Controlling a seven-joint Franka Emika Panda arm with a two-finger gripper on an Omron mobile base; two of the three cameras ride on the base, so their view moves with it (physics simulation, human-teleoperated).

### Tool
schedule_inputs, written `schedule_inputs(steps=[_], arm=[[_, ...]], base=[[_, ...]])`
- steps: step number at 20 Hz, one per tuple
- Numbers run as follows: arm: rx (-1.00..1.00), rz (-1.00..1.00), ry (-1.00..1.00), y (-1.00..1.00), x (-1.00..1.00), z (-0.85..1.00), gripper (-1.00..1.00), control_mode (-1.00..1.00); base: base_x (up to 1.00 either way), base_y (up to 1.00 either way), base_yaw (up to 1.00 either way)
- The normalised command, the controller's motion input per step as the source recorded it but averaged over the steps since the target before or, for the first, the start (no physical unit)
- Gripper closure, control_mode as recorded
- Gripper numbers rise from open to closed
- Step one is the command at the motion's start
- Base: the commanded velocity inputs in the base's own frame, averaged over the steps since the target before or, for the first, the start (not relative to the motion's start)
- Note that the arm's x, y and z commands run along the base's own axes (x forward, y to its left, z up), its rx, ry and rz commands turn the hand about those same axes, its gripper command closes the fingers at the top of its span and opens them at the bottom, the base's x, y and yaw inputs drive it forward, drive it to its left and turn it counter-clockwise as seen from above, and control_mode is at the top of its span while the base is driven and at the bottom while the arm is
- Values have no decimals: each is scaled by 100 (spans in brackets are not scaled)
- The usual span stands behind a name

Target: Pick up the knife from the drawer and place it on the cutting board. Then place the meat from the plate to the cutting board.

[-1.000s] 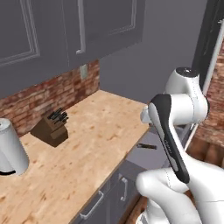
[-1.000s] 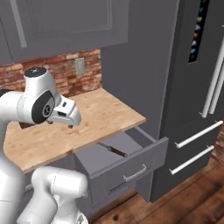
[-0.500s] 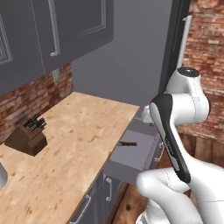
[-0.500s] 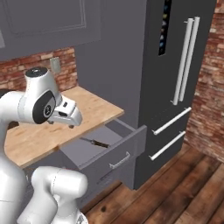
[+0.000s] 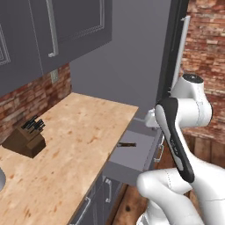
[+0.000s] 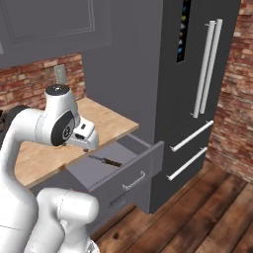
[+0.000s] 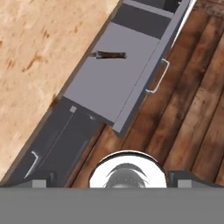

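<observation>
step: reach for the knife (image 7: 110, 54) — already started downward, though the hand view still sat high over the drawer (image 7: 109, 87).
knife: lay flat on the drawer's grey bottom, near the worktop (image 5: 74, 145) side, handle dark, thin blade pointing toward the worktop edge; also visible in the left base view (image 5: 127, 144) and right base view (image 6: 106, 161).
drawer: was pulled out, otherwise bare; front handle faced the wooden floor (image 7: 183, 113).
gripper: seen at the wrist over the drawer's inner edge in the right base view (image 6: 87, 147), small and partly hidden there; fingertips (image 7: 43, 183) at the bottom corners of the hand view stood at full spread, nothing between them, touching nothing.
approach advice: centre over the handle rather than the blade, roll the wrist so the jaws straddle the handle across its width, then descend straight — the knife sat close to the worktop-side wall, so a slanted entry looked likely to clip it.
grip advice: close low on the handle; thin flat object, easy to pinch off-centre and tilt.
other: knife block (image 5: 25, 138) on the worktop was not the target.
</observation>
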Motion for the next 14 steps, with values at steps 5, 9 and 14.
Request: schedule_inputs(steps=[5,9,14], arm=[[0,-1,9,-30,14,-50,-100,-100],[0,-5,18,-43,14,-57,-100,-100],[0,-7,15,-47,31,-67,-100,-100]], base=[[0,0,0],[0,0,0],[0,0,0]])
